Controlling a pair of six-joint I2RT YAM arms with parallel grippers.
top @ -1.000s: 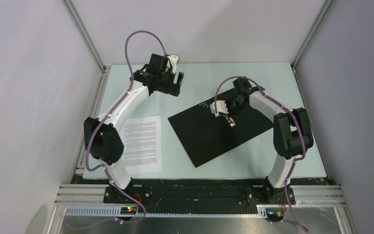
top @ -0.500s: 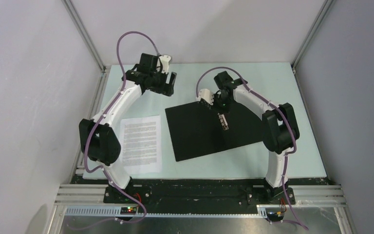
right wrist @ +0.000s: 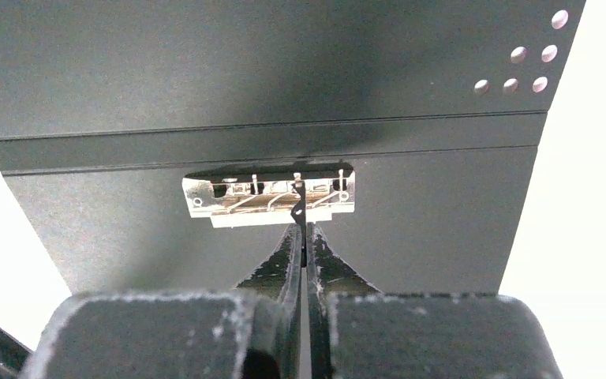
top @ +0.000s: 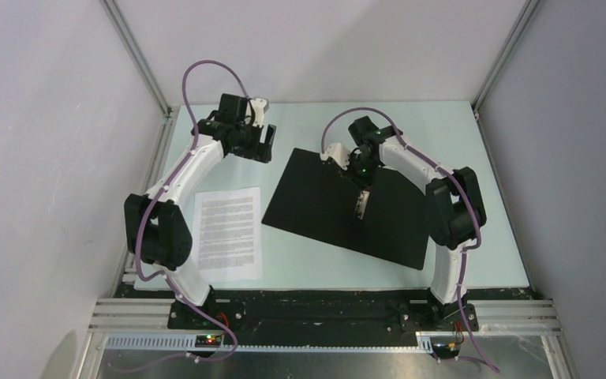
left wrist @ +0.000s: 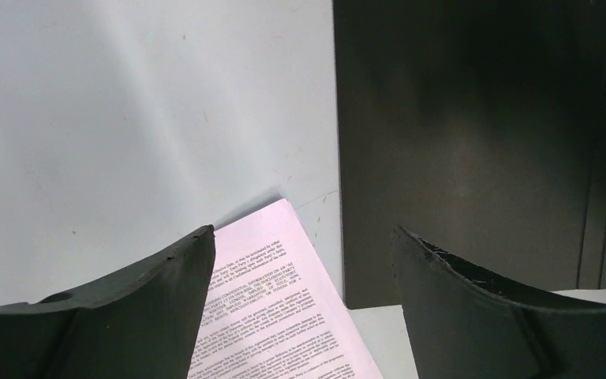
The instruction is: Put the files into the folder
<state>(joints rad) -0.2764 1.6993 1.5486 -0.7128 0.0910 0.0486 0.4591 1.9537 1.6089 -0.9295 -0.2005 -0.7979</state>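
The folder [top: 323,213] lies open on the table, black inside up, turned at a slant. Its metal clip [top: 360,204] sits beside the spine. My right gripper [top: 361,188] is shut on the thin black lever of the clip [right wrist: 268,197]; in the right wrist view its fingertips [right wrist: 301,230] pinch that lever above the black folder [right wrist: 284,71]. The files [top: 227,230] lie as a white printed stack left of the folder. My left gripper [top: 259,147] is open and empty, held above the table by the folder's far left corner. Its wrist view shows the files [left wrist: 276,308] and the folder [left wrist: 458,142] below it [left wrist: 303,230].
The pale green table top [top: 442,134] is bounded by metal frame posts at the back corners and grey walls on both sides. A black rail with both arm bases runs along the near edge [top: 323,312].
The right gripper, holding the clip, has dragged and turned the folder so that it now slants the other way. The left gripper has drawn back to the left.
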